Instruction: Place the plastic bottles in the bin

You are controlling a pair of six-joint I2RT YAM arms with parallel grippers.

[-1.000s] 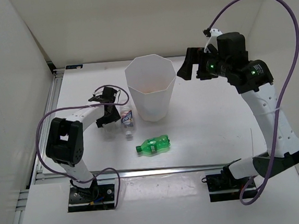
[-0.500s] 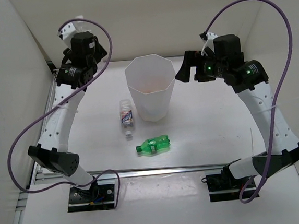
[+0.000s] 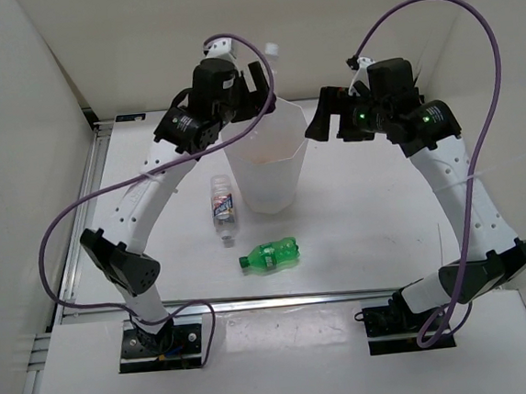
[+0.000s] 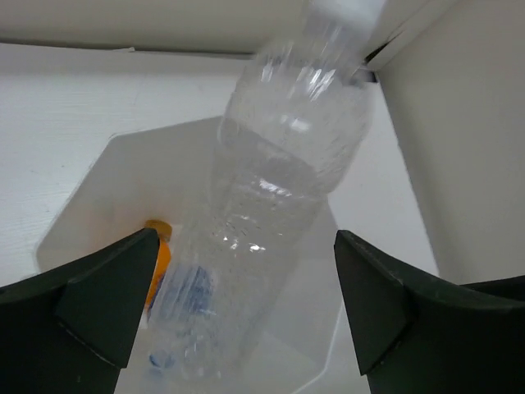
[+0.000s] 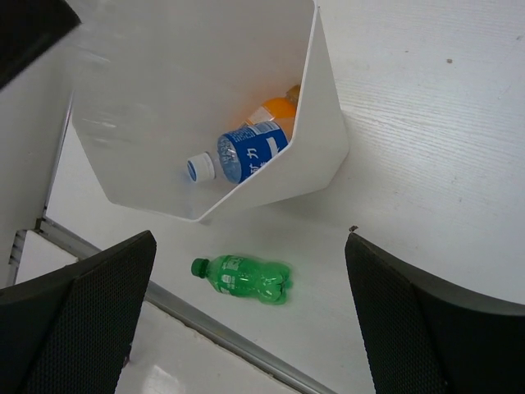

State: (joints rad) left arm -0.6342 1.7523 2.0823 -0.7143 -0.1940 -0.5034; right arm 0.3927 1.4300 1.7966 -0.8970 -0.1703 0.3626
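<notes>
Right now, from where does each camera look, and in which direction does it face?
Top external: above and behind the bases, looking down at the table; both arms show, with left gripper and right gripper.
Left wrist: above the bin, looking down; own fingers flank the plain clear bottle.
Right wrist: high beside the bin, looking down into it; own fingers in both lower corners.
Shared: both wrist views show the orange bottle inside the bin.
</notes>
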